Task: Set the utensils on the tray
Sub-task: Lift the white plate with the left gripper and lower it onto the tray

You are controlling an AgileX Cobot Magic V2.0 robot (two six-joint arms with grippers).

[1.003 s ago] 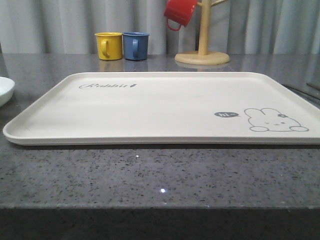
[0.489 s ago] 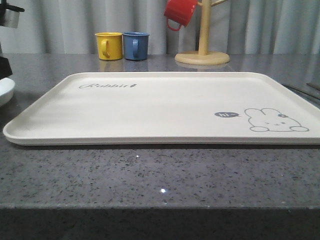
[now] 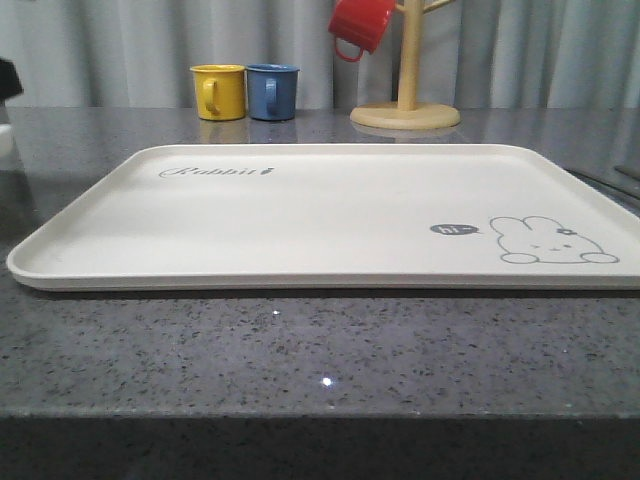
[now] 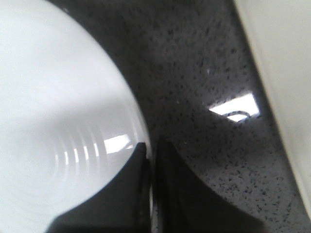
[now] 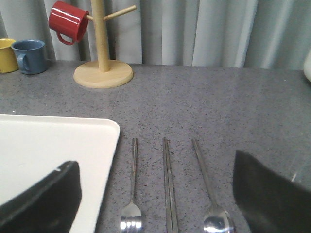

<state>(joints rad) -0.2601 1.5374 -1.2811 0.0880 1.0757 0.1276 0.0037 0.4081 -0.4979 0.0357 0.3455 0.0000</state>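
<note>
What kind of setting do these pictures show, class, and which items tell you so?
Probably a kitchen or dining counter: a speckled dark stone worktop, a wooden mug tree holding a red mug, and shiny metal cutlery beside a cream rectangular tray.

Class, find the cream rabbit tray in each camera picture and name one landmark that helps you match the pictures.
Front view: the tray spans the middle of the counter.
Left wrist view: a strip of its rim at the right edge, across bare counter from the white plate.
Right wrist view: its corner at the left, beside the fork.
Shared landmark: the tray's rim against the speckled counter.
</note>
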